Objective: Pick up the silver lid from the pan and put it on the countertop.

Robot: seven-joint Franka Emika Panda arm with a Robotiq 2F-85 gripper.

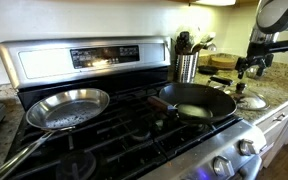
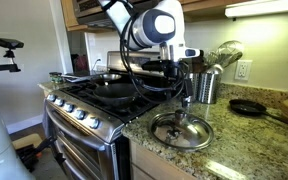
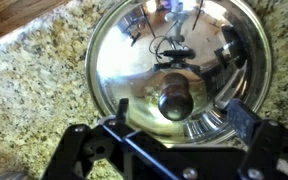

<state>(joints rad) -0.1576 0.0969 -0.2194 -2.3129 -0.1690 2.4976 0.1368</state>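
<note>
The silver lid (image 2: 181, 130) lies flat on the speckled granite countertop (image 2: 239, 148) to the side of the stove, and shows in both exterior views (image 1: 250, 100). In the wrist view the lid (image 3: 159, 45) fills the frame with its knob (image 3: 174, 100) in the middle, on the countertop (image 3: 29, 90). My gripper (image 3: 181, 112) is open, with one finger on each side of the knob and a gap to it. It hangs just above the lid (image 2: 187, 95) (image 1: 247, 72). The dark pan (image 1: 196, 102) sits uncovered on the stove, its reddish handle pointing toward the middle.
A shiny silver frying pan (image 1: 69, 108) sits on another burner of the black stove top (image 1: 134, 130). A metal utensil holder (image 1: 187, 66) (image 2: 205, 87) stands behind the lid. A small black pan (image 2: 249, 106) and a cutting board (image 1: 222, 60) lie on the countertop.
</note>
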